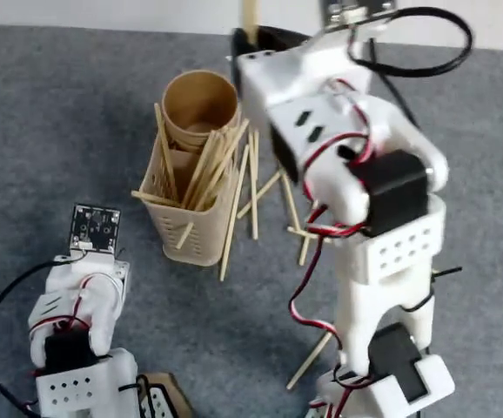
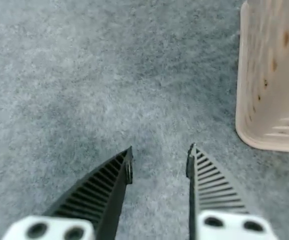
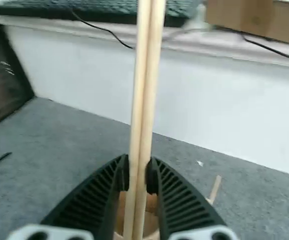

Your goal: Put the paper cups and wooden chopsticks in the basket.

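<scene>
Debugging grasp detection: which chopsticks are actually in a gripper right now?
The chopstick pair standing upright, clamped in the right gripper. The other chopsticks stand in the basket, lean against it, or lie on the grey mat.

This looks like a robotics lab or a maker's workbench. The table (image 1: 51,113) is covered in grey felt. Two white printed arms with bare red and black wiring stand on it: the left arm (image 1: 77,305) at 7 o'clock and the right arm (image 1: 382,226) at 4 o'clock. Past the 12 o'clock edge are a white panel (image 3: 224,110), a black cable (image 3: 99,29), a dark keyboard-like slab (image 3: 84,7) and a cardboard box (image 3: 254,17).
</scene>
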`<move>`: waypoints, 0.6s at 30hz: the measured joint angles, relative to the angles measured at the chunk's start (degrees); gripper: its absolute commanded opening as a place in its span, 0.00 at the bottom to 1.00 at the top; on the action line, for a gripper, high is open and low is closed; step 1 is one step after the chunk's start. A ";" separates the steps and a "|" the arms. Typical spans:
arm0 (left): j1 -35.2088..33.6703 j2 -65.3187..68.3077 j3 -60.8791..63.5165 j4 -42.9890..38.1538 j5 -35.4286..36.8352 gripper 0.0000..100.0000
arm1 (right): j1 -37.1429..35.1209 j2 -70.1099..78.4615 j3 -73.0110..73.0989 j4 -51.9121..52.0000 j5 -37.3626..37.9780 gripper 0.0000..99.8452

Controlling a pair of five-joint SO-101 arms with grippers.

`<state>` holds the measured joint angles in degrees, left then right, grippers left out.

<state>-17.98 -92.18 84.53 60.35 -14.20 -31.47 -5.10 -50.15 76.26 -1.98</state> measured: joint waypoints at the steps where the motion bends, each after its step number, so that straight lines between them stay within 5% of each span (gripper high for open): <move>1: 0.00 0.00 0.44 -0.44 0.00 0.20 | -0.79 0.00 0.00 -0.35 -0.18 0.00; 12: 1.23 0.00 0.97 -1.14 0.00 0.20 | -1.67 -2.02 -3.78 22.51 0.09 0.00; 18: 1.58 0.00 0.97 -1.14 0.00 0.20 | 1.49 -11.60 0.88 24.09 0.79 0.00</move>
<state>-16.40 -92.18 85.49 59.21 -14.20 -29.98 -16.70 -49.27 100.35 -1.19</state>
